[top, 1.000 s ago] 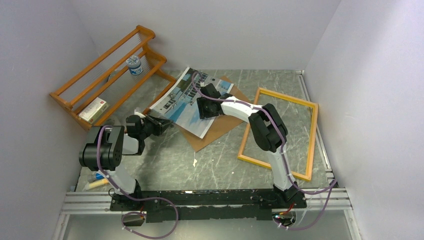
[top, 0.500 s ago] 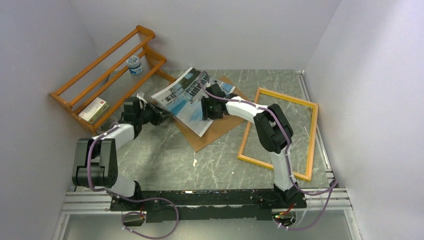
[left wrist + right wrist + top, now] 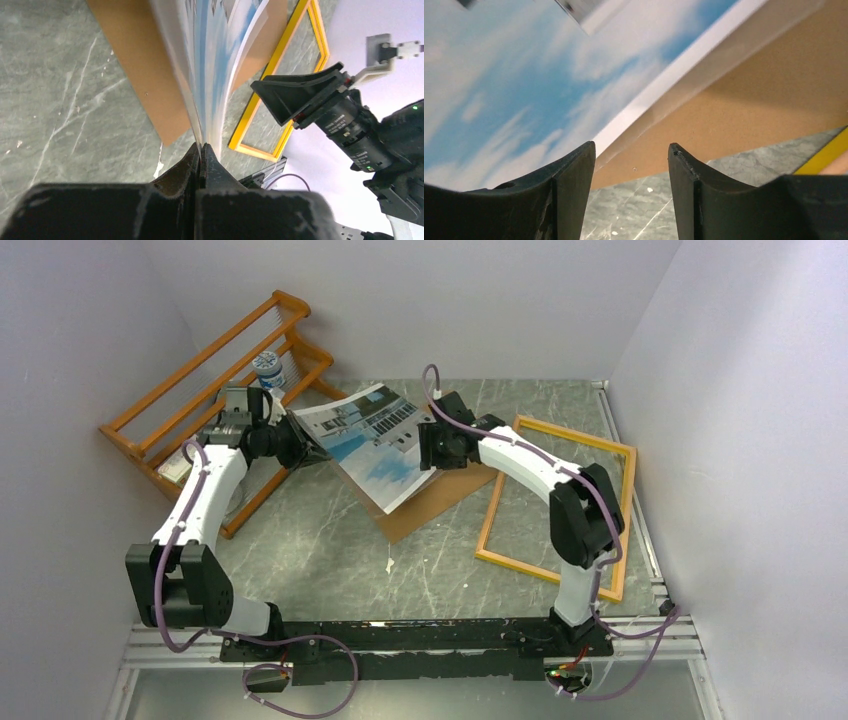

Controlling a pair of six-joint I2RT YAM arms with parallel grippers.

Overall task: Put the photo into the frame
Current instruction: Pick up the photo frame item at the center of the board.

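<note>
The photo [image 3: 372, 437] is lifted off the table and bowed, picture side up, above the brown hardboard panel [image 3: 440, 495]. My left gripper [image 3: 292, 446] is shut on the photo's left edge; in the left wrist view the sheet [image 3: 215, 60] runs straight out of the closed jaws [image 3: 201, 148]. My right gripper [image 3: 432, 446] is open at the photo's right edge; in its wrist view [image 3: 631, 155] the sky print [image 3: 524, 75] lies just past the left finger, with nothing between the jaws. The yellow frame [image 3: 560, 502] lies flat on the right.
The orange slatted rack [image 3: 200, 380] stands at the back left, right behind my left wrist, with a small bottle [image 3: 267, 368] and a white box [image 3: 178, 470] on it. Walls close the table at left, back and right. The frame's yellow edge [image 3: 824, 155] is near my right fingers.
My left arm has risen, pulling the photo's left edge up. My right gripper has risen too, at the photo's right edge.
</note>
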